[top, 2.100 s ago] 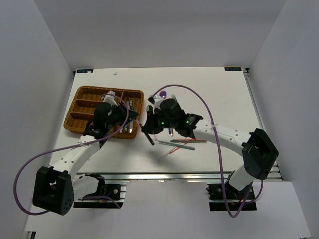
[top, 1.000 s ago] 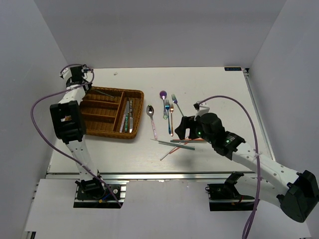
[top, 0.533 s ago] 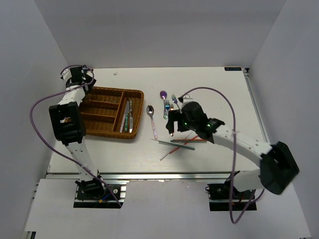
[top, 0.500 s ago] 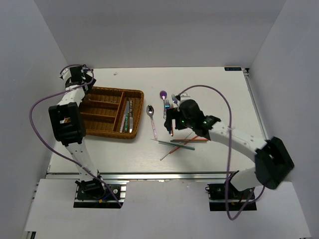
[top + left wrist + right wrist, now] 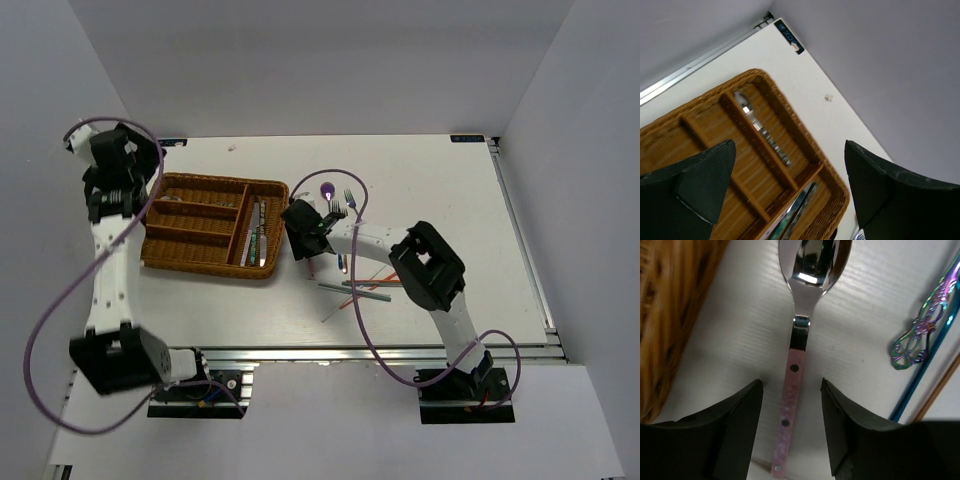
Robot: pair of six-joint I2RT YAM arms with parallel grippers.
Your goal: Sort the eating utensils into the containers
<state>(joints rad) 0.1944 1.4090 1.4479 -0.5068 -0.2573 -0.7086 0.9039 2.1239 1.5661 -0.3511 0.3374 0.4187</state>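
Right gripper (image 5: 791, 390): I see the two dark fingers standing apart, one on each side of the spoon's handle. A strip of white table shows on both sides, so nothing is gripped.

Silver metal spoon with a speckled pink handle (image 5: 792, 365): polished bowl with a bright glint, flat handle set with small dark rivets. It lies flat on the ribbed white table (image 5: 740, 330), just beside the brown woven wicker tray (image 5: 215, 180), whose coarse weave blurs at the left edge of the right wrist view.

To the spoon's right are an iridescent filigree utensil end (image 5: 920, 335) and a thin teal stick (image 5: 925, 375).

Left gripper (image 5: 790, 150): raised above the tray's far left corner, jaws spread wide and empty.

Through the wide-open jaws I see long compartments split by wicker dividers. One silver utensil with a ridged handle (image 5: 762, 132) lies in the far one.

A small dark label (image 5: 788, 39) sits at the table corner. I cannot read its print.
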